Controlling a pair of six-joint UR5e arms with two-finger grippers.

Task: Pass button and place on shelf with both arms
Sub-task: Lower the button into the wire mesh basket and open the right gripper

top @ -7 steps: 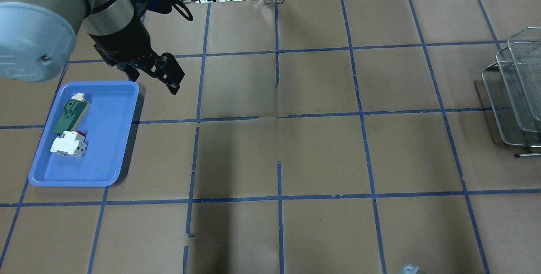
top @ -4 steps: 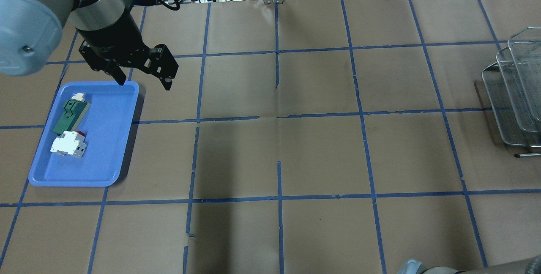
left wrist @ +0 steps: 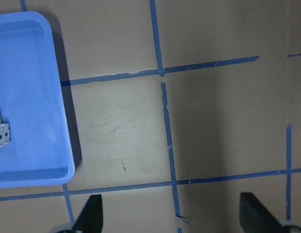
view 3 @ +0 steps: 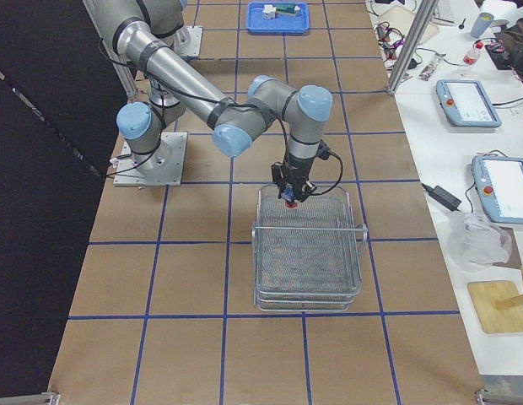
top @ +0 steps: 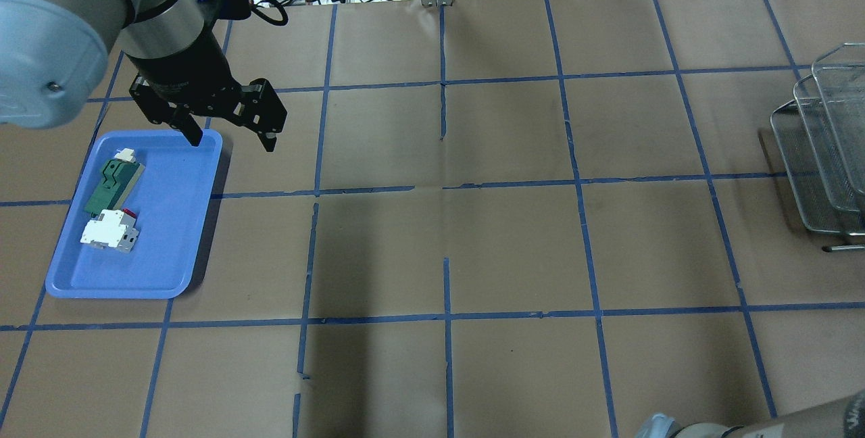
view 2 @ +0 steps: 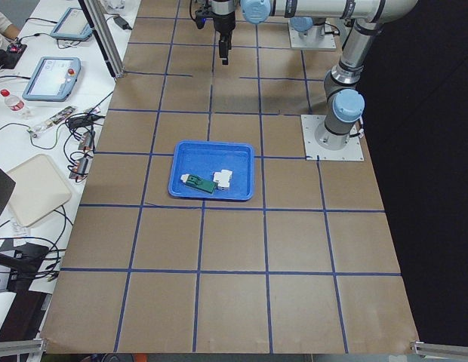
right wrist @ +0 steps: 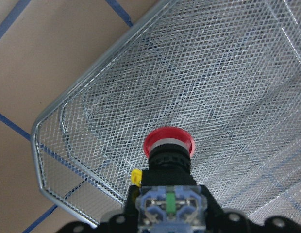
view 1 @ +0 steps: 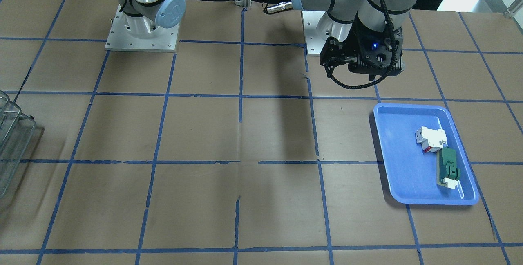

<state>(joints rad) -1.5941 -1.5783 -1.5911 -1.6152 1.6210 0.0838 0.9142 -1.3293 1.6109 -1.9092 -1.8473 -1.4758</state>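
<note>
While the left hand (top: 233, 142) hangs spread and empty above the worktop (top: 513, 242) beside the blue tray (top: 196, 235), the button (right wrist: 168, 145) is far right. The right hand (view 3: 289, 198) pinches its rear block, red head down, over the shelf (right wrist: 228, 73). Likely light, rigid plastic with a slick round head, so grip the square block.

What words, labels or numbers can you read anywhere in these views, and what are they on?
No text can be read in any view.
On the button: any print on its back block is too blurred to read.
On the white component: any print is too small.
On the tablet screens: too small to read.
</note>
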